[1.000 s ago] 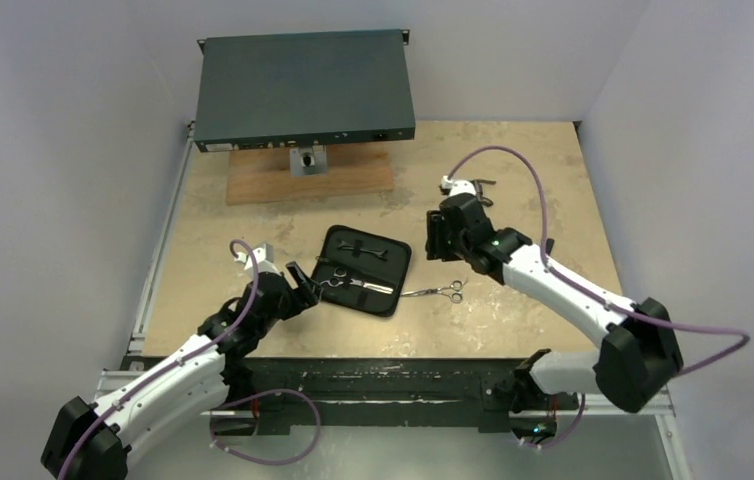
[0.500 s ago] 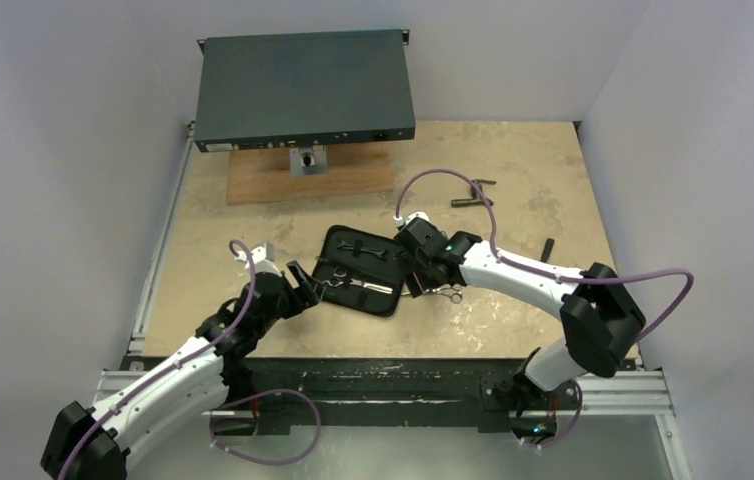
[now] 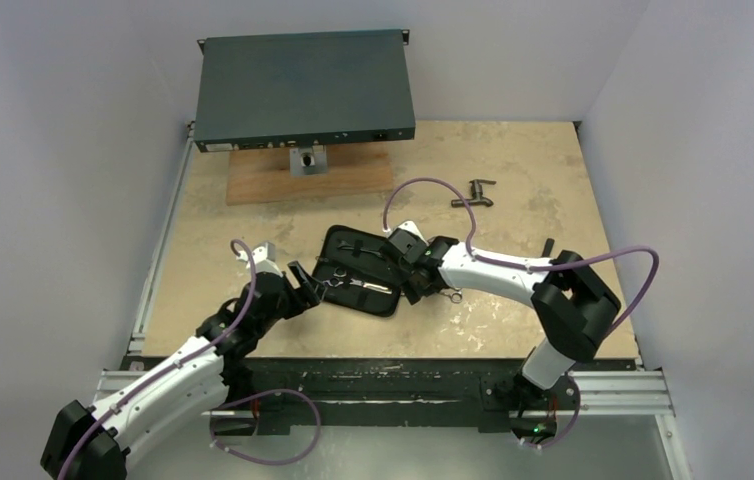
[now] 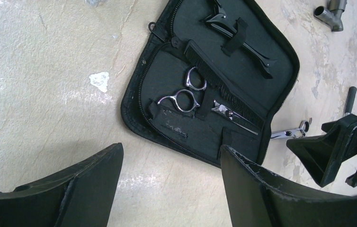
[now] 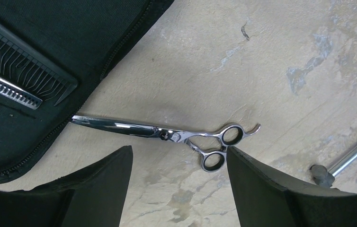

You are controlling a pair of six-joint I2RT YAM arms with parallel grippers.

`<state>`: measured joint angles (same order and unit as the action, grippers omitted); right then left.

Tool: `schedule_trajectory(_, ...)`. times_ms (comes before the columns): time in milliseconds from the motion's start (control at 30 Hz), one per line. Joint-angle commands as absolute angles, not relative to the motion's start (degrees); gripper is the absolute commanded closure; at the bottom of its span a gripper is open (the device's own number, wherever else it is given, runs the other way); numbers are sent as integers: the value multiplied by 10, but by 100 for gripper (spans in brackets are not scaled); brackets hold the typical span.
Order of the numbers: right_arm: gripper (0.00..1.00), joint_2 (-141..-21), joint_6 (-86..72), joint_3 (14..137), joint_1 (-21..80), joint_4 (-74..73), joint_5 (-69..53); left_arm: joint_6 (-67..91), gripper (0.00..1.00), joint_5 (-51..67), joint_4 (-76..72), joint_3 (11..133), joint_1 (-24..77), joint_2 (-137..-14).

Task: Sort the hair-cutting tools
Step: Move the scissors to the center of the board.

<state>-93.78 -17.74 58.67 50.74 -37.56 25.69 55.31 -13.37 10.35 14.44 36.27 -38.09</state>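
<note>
An open black zip case (image 3: 361,270) lies mid-table. Strapped inside it are a thin black clip (image 4: 238,35), a black comb (image 4: 219,87) and silver scissors (image 4: 183,94). A second pair of silver scissors (image 5: 167,134) lies loose on the table just off the case's right edge (image 3: 445,293). My right gripper (image 5: 179,151) hangs open right over these loose scissors, its fingers to either side of their middle, holding nothing. My left gripper (image 4: 172,149) is open and empty at the case's left edge (image 3: 305,280).
A dark T-shaped fitting (image 3: 473,193) lies at the back right. A small hammer (image 5: 342,163) lies right of the loose scissors. A dark flat box (image 3: 303,88) on a wooden board (image 3: 310,172) stands at the far edge.
My right arm has come down to the loose scissors beside the case, and its jaws have opened wider. The left arm has not moved.
</note>
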Motion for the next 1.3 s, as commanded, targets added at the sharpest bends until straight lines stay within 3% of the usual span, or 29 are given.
schedule_trajectory(0, 29, -943, -176, 614, 510, -383, 278, 549, 26, -126, 79, 144, 367, -387)
schedule_trajectory(633, 34, -1006, -161, 625, 508, -352, 213, 551, 26, -123, 63, 139, 367, -407)
schedule_trajectory(1267, 42, -1011, -213, 556, 396, -254, 103, 554, 26, -119, 39, 146, 367, -448)
